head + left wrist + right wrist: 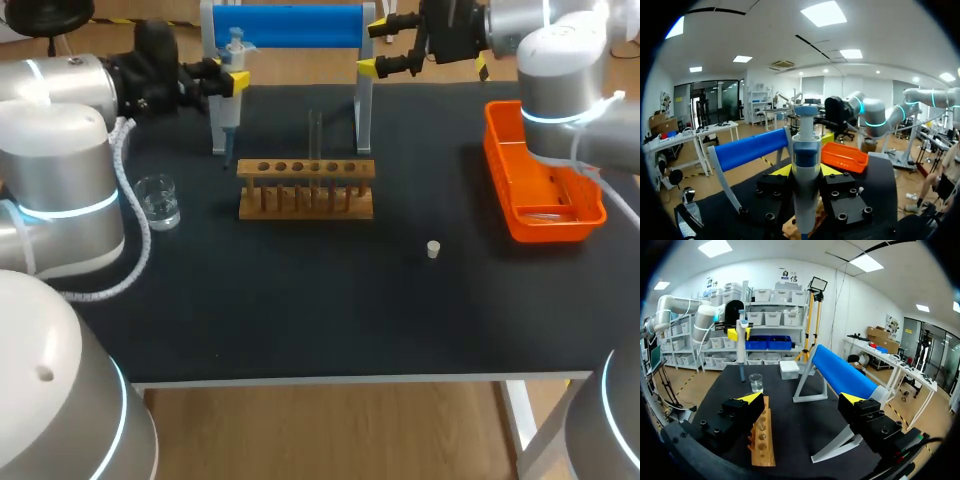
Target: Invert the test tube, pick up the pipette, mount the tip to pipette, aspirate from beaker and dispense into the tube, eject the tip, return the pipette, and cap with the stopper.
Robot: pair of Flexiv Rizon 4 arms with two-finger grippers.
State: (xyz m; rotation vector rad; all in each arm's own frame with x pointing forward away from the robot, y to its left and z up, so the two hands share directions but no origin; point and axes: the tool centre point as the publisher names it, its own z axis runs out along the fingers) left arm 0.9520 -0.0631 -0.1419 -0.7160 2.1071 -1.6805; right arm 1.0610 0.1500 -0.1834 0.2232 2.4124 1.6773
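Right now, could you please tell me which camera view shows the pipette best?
The left wrist view: the pipette stands close and upright, gripped between the left gripper's fingers. The head view shows it small and far; the right wrist view shows it whole but distant.

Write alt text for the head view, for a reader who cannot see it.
The left gripper holds a pipette upright at the back left of a black table; the right gripper hangs open at the back right. A wooden rack with one test tube stands mid-table, with a beaker to its left, a stopper nearer the front and an orange tray at right.
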